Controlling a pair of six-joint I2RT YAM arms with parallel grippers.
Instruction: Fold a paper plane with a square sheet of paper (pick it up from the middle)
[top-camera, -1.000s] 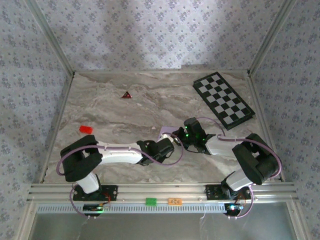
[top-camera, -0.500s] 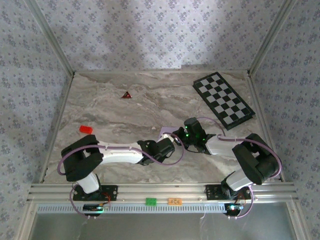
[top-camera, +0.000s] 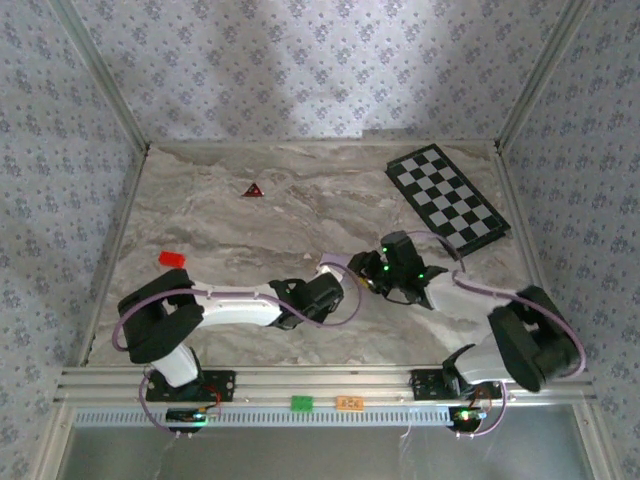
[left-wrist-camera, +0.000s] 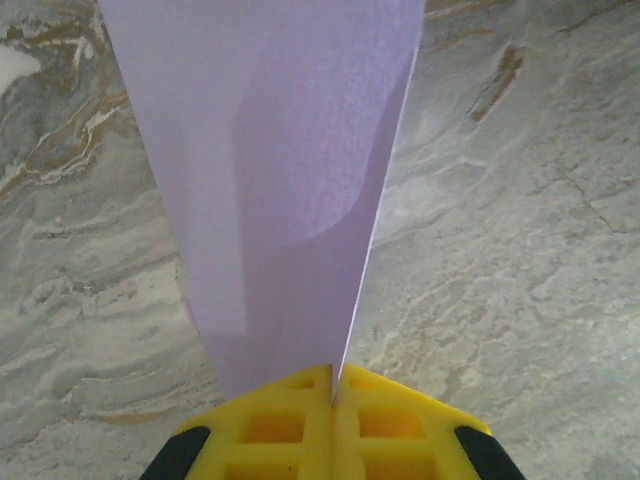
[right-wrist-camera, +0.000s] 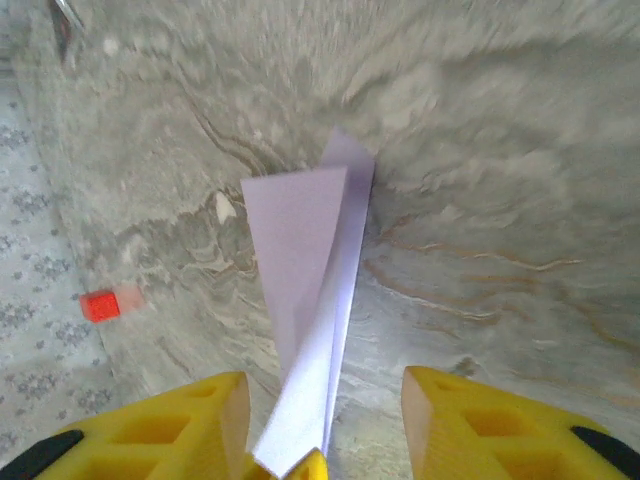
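We see the right gripper (right-wrist-camera: 322, 400) has opened and drawn back rightward; the left gripper (left-wrist-camera: 333, 378) has closed on the paper (left-wrist-camera: 280, 190).

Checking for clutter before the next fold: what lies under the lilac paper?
Marble tabletop shows on both sides of the folded paper; the patch directly beneath it is hidden.

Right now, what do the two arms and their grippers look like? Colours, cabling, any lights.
Both match: white links, bulky black joint housings on the left arm and right arm. A lilac cable loops along each. Green lights glow on the right wrist. The left gripper and right gripper have bright yellow plastic fingers with square recesses and black patches at the base.
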